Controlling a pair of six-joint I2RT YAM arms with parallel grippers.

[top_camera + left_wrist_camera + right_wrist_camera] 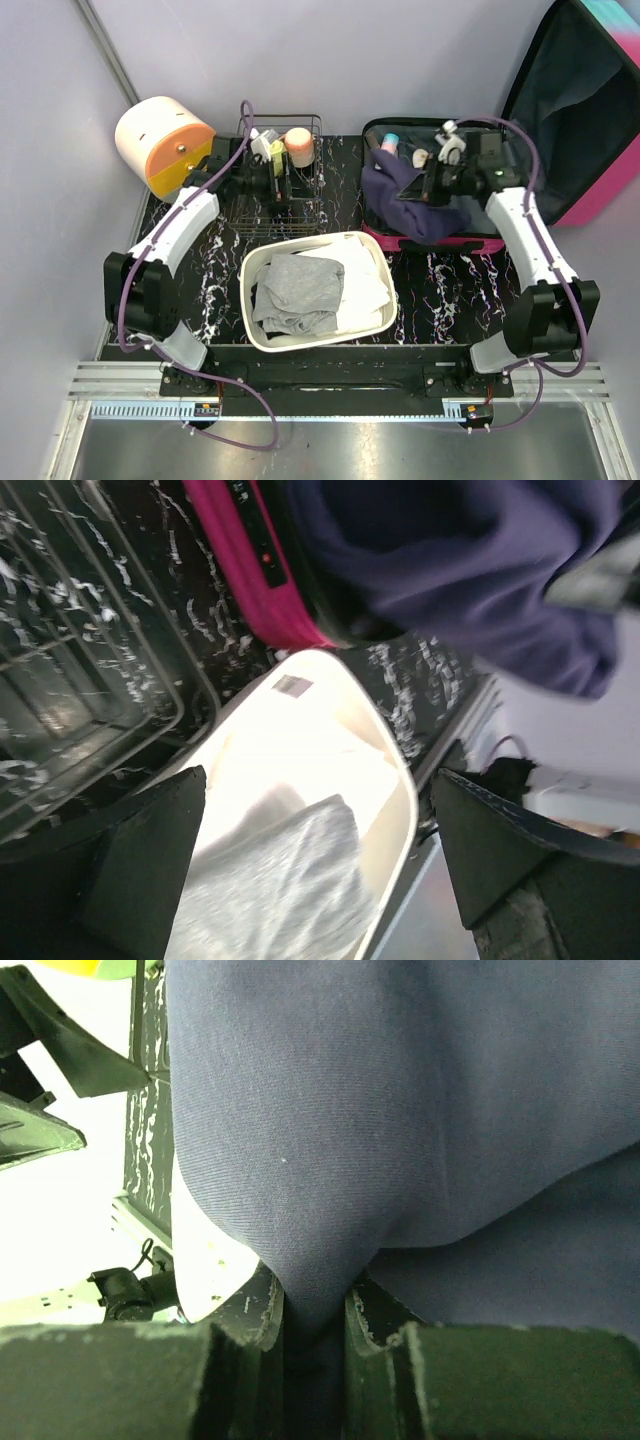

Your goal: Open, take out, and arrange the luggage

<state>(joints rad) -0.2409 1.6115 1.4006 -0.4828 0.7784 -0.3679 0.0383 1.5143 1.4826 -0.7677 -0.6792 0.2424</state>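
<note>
The luggage lies open at the back right: its pink-edged base (470, 243) is on the table and the dark-lined lid (575, 95) stands up behind it. My right gripper (418, 190) is shut on a navy cloth (405, 205) that hangs over the base's front wall. In the right wrist view the gripper (315, 1310) pinches a fold of this cloth (400, 1110). My left gripper (288, 185) is open and empty over the wire basket. In the left wrist view its fingers (150, 860) stand wide apart above the white basin (400, 780), with the luggage's pink wall (250, 570) beyond.
A white basin (378, 262) at the table's middle front holds grey and white clothes (300, 290). A wire basket (250, 215) behind it holds a peach round item (298, 147). A white-and-orange round box (165, 145) stands at the back left. Small toiletries (420, 157) lie in the luggage.
</note>
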